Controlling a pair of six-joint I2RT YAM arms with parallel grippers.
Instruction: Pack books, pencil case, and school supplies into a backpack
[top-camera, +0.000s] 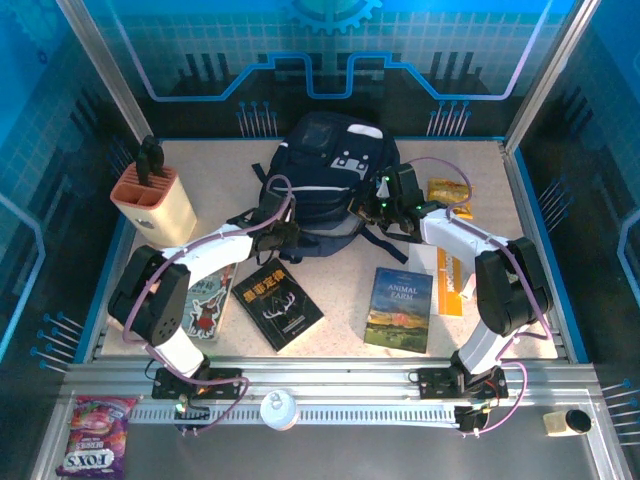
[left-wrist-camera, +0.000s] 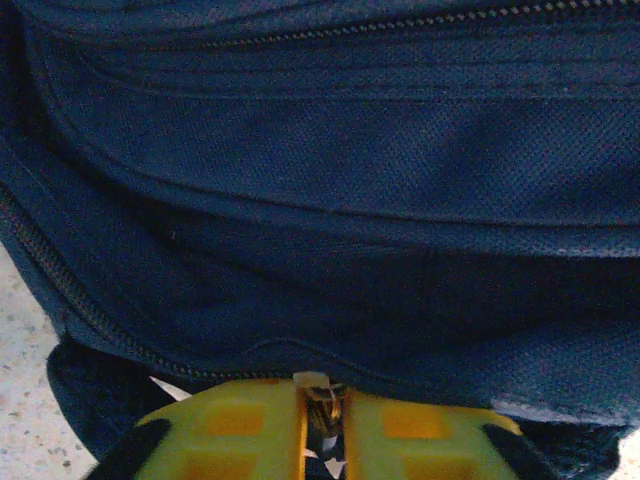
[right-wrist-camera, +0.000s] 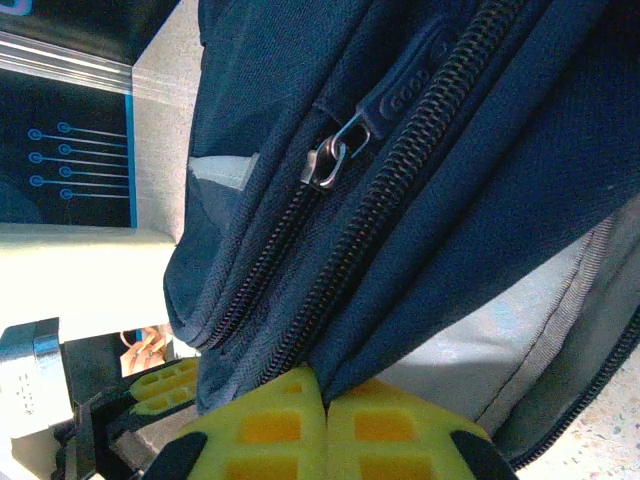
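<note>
Right jaws clamp backpack (right-wrist-camera: 420, 200) fabric; left jaws pinch small tab (left-wrist-camera: 316, 388)

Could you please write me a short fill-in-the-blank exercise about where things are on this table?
1. Seen from above, the Animal Farm book lies to the ___ of the black book.
2. The knife block stands near the far ___ corner of the table.
3. The right gripper is shut on fabric of the ___.
Missing words: right; left; backpack.
</note>
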